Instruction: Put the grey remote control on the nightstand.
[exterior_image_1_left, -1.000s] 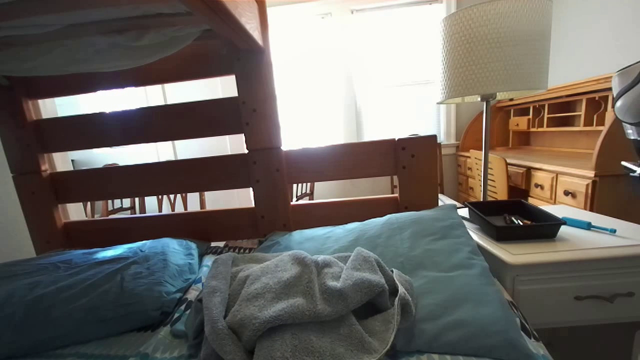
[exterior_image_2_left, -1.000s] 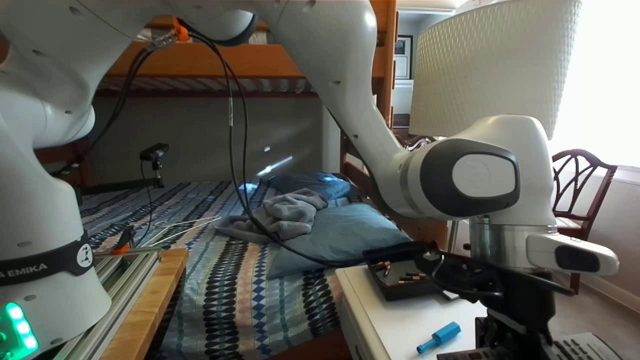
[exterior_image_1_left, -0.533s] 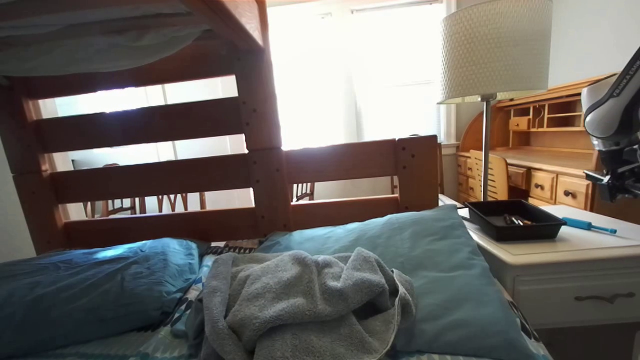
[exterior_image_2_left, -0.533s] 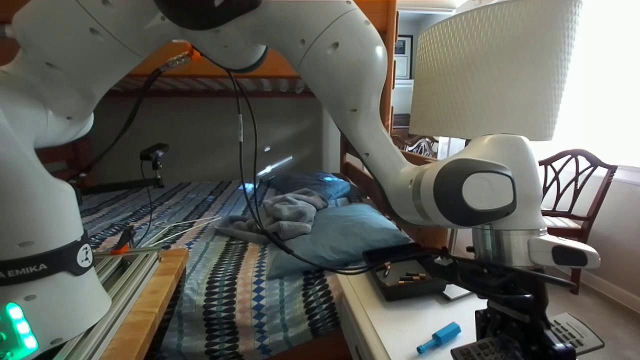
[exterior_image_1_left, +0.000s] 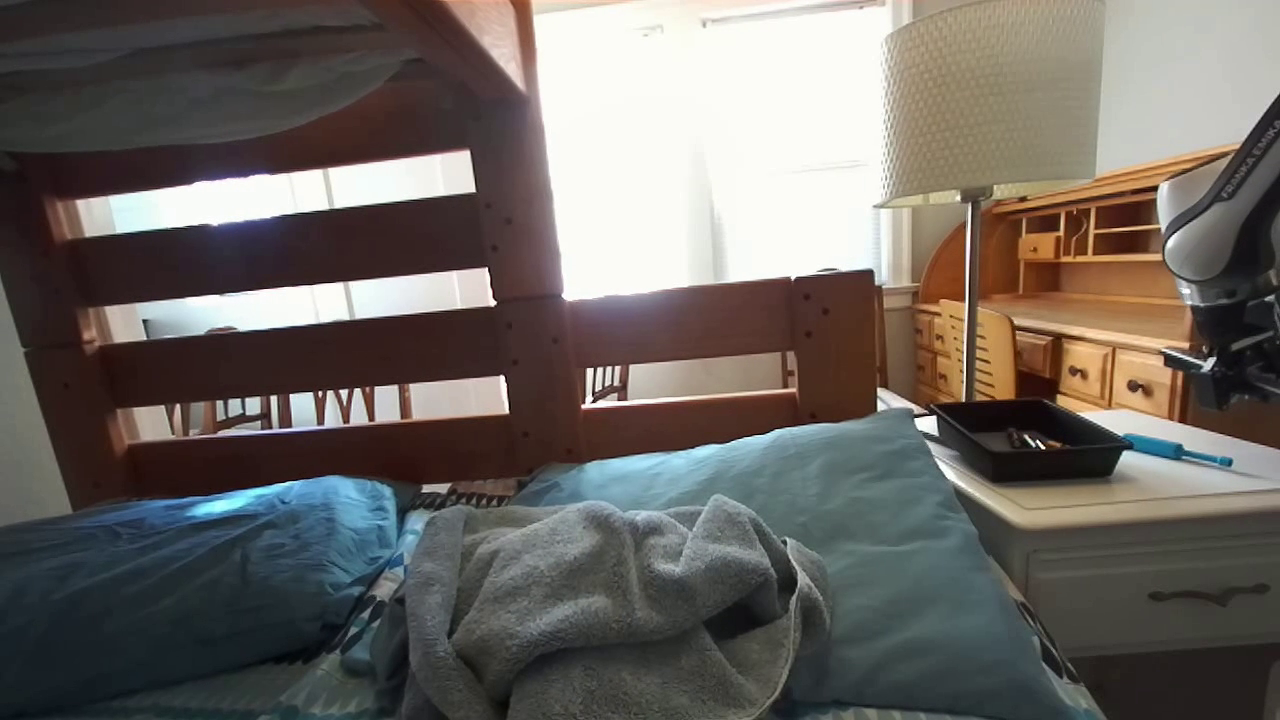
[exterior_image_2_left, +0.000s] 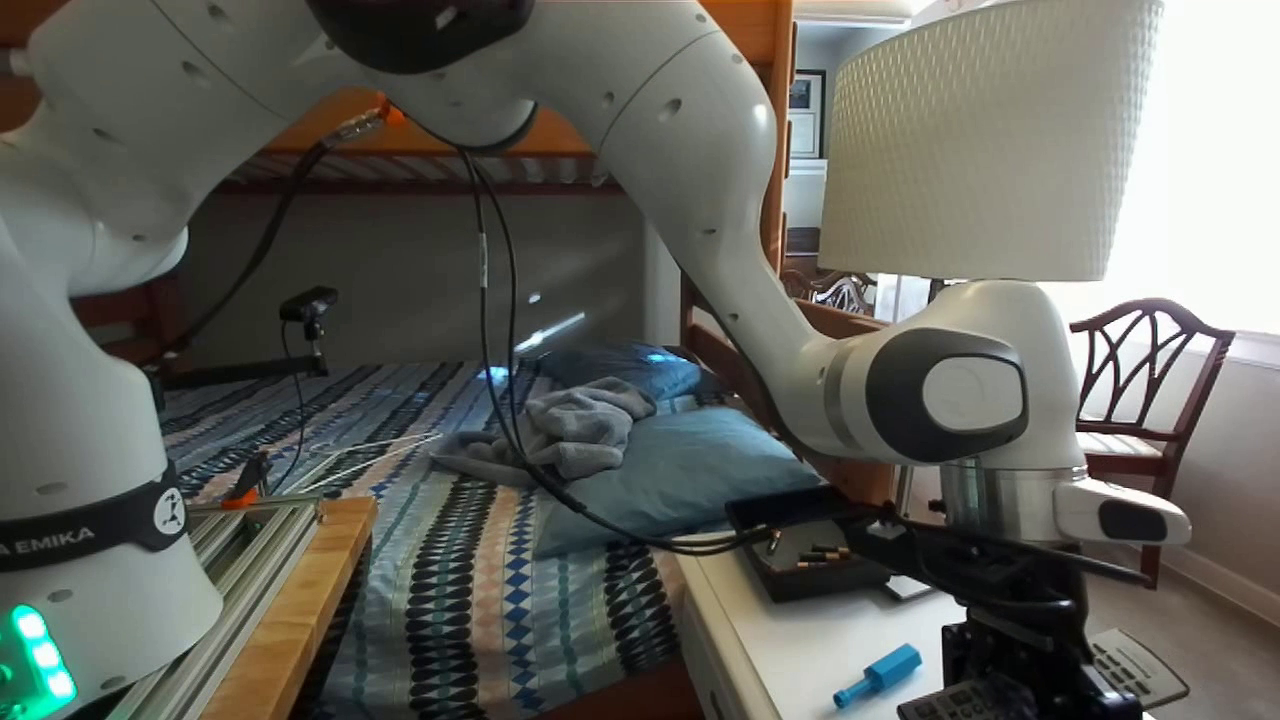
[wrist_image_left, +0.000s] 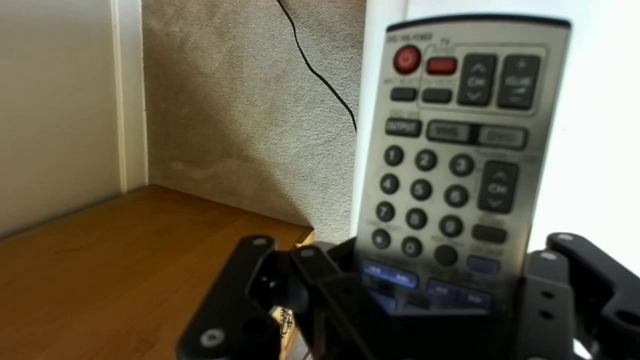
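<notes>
Now, the end effector (wrist_image_left: 442, 272) is clamped on the grey remote (wrist_image_left: 447, 150), squeezing both long edges, and by the look of it we're at the carry, with the set-down next! The grey remote seems to hang above the table (exterior_image_2_left: 790, 640), not yet set down: in the wrist view white tabletop appears behind it, with carpet (wrist_image_left: 290, 145) just past its left edge, so that rim wants watching. How to play it? Ease inward until the whole length has table beneath, hold it level, sink gently, and let go only once the underside touches. And its aim: keys facing the wrist view, long axis running up that view with a slight lean right, red-button end pointing away from the end effector. In an exterior view it pokes out both sides of the end effector, which end is which I can't tell! Farther out, a blue tool (exterior_image_2_left: 890, 668) lies on the table, one to steer clear of; then the black tray (exterior_image_1_left: 1055, 465), lamp (exterior_image_1_left: 990, 110) behind
</notes>
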